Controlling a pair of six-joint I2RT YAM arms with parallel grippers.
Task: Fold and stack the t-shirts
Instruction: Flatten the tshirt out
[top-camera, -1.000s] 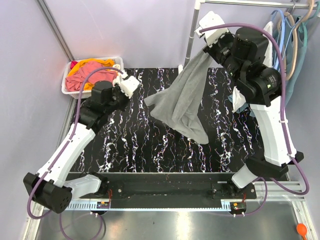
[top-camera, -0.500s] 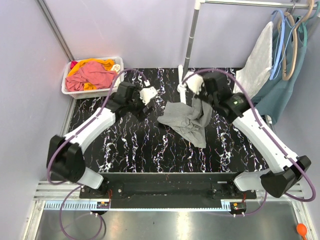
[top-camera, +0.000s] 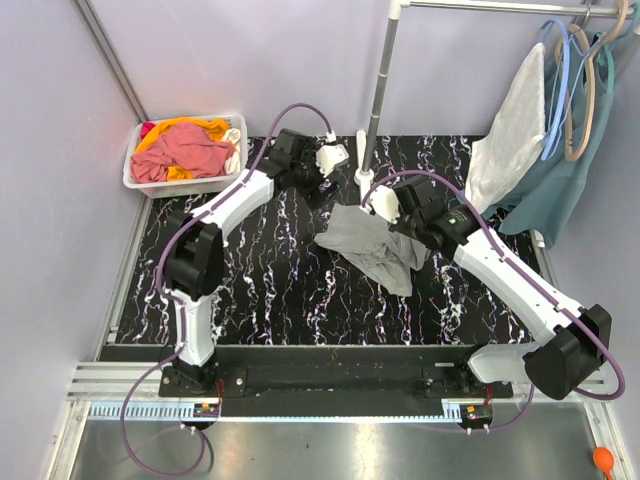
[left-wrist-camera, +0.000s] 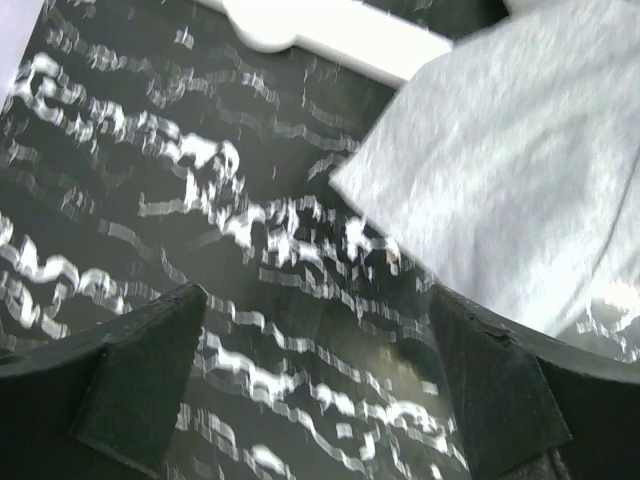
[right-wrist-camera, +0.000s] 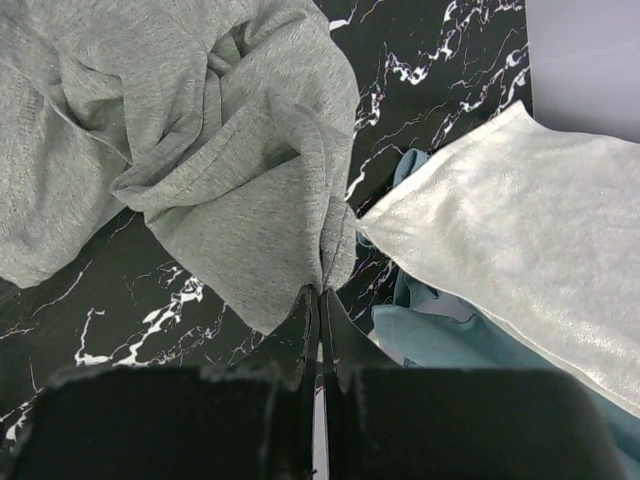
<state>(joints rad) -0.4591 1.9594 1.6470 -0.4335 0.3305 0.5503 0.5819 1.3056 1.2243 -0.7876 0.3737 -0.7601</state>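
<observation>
Right gripper (right-wrist-camera: 320, 300) pinched tight on the grey t-shirt (right-wrist-camera: 200, 150) mid-bench (top-camera: 260, 285) — left gripper (left-wrist-camera: 318, 305) gaping wide near the far edge, holding nothing.

The top external view looks down from high above and behind the near edge of the table (top-camera: 270, 290), facing the far wall and taking in the whole top. The left wrist view sits close over the table, angled down at an edge of the grey t-shirt (left-wrist-camera: 520, 180). The right wrist view looks down on that shirt from close above. All 3 views share it.
</observation>
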